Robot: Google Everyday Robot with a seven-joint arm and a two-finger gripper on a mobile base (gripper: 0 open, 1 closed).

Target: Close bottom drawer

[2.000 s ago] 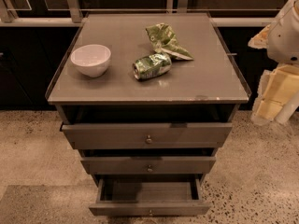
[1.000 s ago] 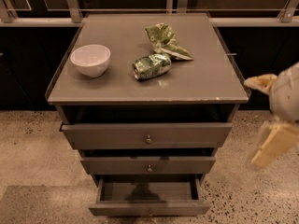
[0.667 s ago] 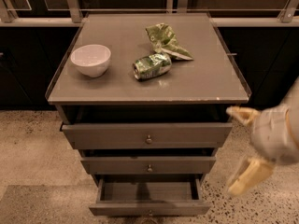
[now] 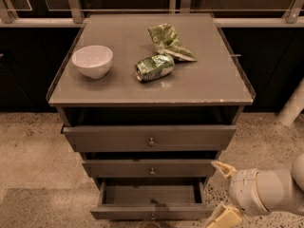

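Two fingers (image 4: 223,168), spread apart with nothing between them, sit low at the near right of the scene, just beside the right front corner of the bottom drawer (image 4: 128,212). One finger points up toward the middle drawer's (image 4: 118,168) right end; the other hangs lower, close to the bottom edge of the view. I cannot tell whether either one touches the wood yet.

Two seconds ago my arm was up at the far right, level with the table (image 4: 204,82) top. A second ago it had dropped to the height of the top drawer (image 4: 190,137), and now it is down near the speckled floor (image 4: 266,137) and has swung in to the left. To my mind, that puts me at the right height for the job, but off to the side of the front rather than before it.

That lowest drawer has not moved: it is pulled out toward the near side, its inside showing bare, its small knob (image 4: 152,216) at the centre. I judge the push has yet to start.

On top, the white bowl (image 4: 92,61), the crushed green can (image 4: 155,67) and the crumpled green bag (image 4: 168,41) lie as before.
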